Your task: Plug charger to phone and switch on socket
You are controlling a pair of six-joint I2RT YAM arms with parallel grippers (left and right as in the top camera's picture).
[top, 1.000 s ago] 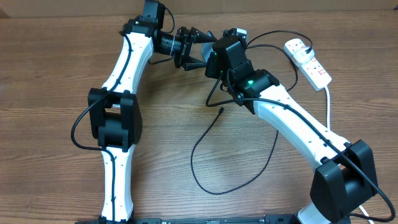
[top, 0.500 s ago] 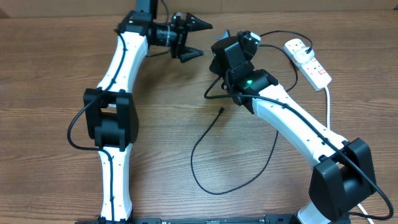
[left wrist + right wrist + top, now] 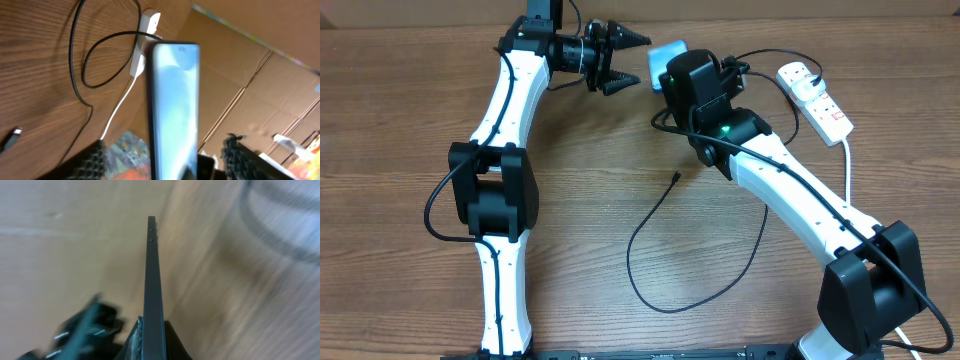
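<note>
Wooden table [image 3: 400, 150]: one socket [image 3: 817, 100], one charger [image 3: 650, 225], one clamped phone [image 3: 667, 57].

Open table [image 3: 400, 150] lies left of our arms; the cable [image 3: 629, 258] loops across the middle, and the phone [image 3: 668, 60] stands before our left gripper [image 3: 638, 62].

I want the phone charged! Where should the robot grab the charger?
On the charger just behind its tip, coming straight down from above. That end lies flat and alone on the table, with bare wood on both sides.
</note>
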